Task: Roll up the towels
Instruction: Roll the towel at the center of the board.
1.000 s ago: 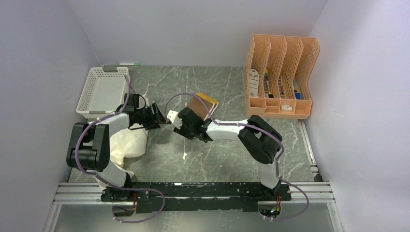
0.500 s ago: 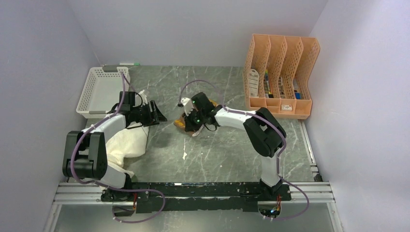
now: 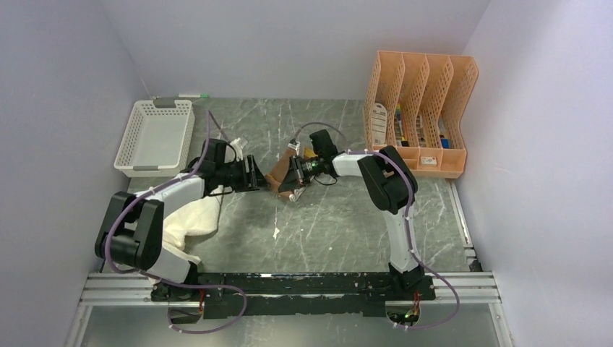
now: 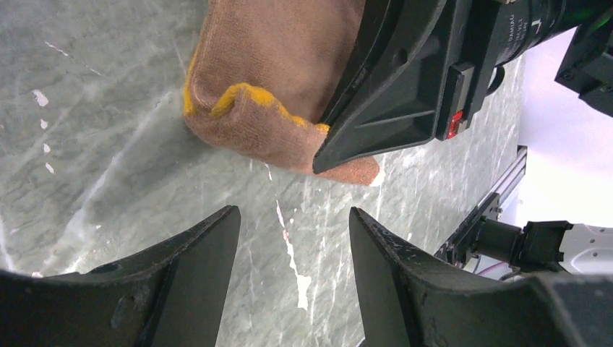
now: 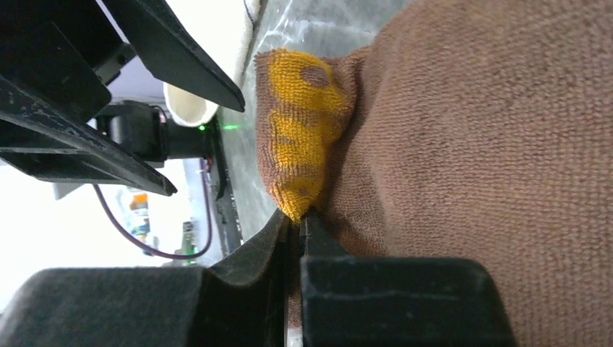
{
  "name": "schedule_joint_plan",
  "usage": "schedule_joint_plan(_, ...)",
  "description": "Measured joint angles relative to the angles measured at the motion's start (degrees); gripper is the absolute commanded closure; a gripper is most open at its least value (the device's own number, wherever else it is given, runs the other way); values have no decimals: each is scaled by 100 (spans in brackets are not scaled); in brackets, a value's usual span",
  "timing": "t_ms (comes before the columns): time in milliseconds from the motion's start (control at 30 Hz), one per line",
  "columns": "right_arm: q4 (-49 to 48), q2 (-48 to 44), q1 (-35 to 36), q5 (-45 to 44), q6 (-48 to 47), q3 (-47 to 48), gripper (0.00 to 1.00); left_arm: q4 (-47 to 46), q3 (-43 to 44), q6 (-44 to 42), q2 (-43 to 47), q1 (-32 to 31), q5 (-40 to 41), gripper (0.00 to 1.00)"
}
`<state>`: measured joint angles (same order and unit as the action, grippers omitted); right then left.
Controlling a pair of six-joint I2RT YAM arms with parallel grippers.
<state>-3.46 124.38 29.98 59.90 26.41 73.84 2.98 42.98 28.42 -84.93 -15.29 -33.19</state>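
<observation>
The mustard-yellow and brown towel lies folded mid-table; it also shows in the left wrist view and the right wrist view. My right gripper is shut on its folded edge, the jaws pinching the yellow fold. My left gripper is open and empty, just left of this towel, its fingers over bare table. The cream-white towel lies crumpled at the left, partly under the left arm.
A white mesh basket stands at the back left. An orange file rack stands at the back right. A metal rail runs along the near edge. Grey walls close in both sides.
My right gripper has turned almost in place and now grips the yellow-brown towel's edge. My left gripper has moved right, close to that towel.
</observation>
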Motion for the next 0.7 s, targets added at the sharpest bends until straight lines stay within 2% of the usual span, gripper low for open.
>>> schedule_joint_plan(267,-841,378,-280,531,1381,-28,100,-234,348,254,-750,-81,260,35)
schedule_joint_plan(600,-717,629,-411,638,1517,57,98,-306,1036,227,-1757,-101,518,38)
schedule_joint_plan(700,-555,634,-411,632,1464,122,89,-291,1163,177,-1956,-136,597,38)
